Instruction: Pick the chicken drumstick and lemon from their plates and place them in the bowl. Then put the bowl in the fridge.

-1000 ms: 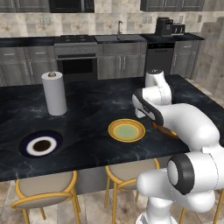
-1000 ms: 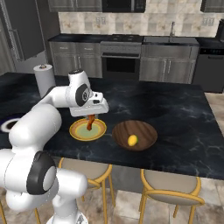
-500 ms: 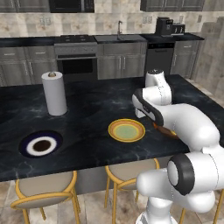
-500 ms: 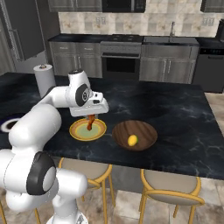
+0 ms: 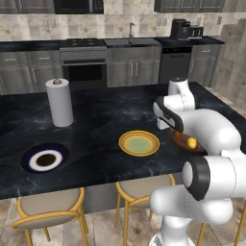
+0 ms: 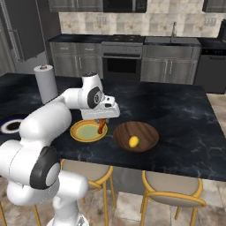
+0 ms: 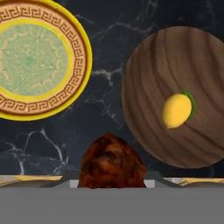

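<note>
My gripper (image 6: 102, 126) is shut on the chicken drumstick (image 6: 101, 127), a brown-orange piece hanging just above the counter. It sits between the yellow-orange plate (image 6: 87, 131) and the wooden bowl (image 6: 147, 131). In the hand view the drumstick (image 7: 112, 162) rises between my fingertips, with the yellow plate (image 7: 35, 61) upper left and the bowl (image 7: 175, 61) to the right. The lemon (image 7: 176, 110) lies inside the bowl (image 5: 182, 141), also visible as a yellow lemon (image 6: 133, 141) from the right base. The blue-rimmed plate (image 5: 44, 159) lies empty at the counter's left. The dark fridge (image 6: 24, 33) stands far left.
A paper towel roll (image 5: 59, 102) stands upright on the black island counter (image 5: 101, 120), behind the plates. Yellow-framed stools (image 6: 172, 190) are tucked under the near edge. Cabinets, stove and sink line the back wall.
The gripper, still holding the drumstick, has edged a little from over the yellow plate toward the bowl. Nothing else has moved.
</note>
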Controlling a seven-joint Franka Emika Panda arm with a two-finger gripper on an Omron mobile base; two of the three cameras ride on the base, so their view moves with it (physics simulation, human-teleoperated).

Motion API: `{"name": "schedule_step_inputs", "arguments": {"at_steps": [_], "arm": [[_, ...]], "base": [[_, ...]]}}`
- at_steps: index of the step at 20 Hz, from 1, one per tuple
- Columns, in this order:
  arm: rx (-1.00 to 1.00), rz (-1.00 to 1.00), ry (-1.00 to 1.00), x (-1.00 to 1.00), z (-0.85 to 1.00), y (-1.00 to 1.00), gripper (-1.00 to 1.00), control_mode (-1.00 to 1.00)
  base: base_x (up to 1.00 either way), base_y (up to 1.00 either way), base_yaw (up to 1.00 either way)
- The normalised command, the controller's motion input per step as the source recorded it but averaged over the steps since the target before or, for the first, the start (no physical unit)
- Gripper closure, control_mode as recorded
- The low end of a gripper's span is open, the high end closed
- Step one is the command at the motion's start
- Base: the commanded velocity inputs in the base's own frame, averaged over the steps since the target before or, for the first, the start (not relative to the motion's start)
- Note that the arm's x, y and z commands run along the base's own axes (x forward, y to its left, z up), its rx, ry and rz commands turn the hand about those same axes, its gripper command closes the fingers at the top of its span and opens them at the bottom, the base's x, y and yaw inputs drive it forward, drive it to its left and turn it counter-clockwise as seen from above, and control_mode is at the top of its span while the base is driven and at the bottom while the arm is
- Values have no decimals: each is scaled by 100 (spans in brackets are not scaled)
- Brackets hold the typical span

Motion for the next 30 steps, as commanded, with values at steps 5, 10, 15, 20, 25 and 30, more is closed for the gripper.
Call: {"name": "schedule_step_inputs", "arguments": {"at_steps": [5,10,15,20,25,30], "arm": [[1,-10,3,20,-8,-63,100,-100],[0,-2,0,9,-6,-55,100,-100],[1,-3,0,3,-14,-38,100,-100],[1,0,0,18,-26,-26,100,-100],[6,0,0,22,-25,-19,100,-100],[12,2,0,10,-20,-16,100,-100]], "base": [[0,0,0],[0,0,0],[0,0,0],[0,0,0],[0,0,0],[0,0,0]]}}
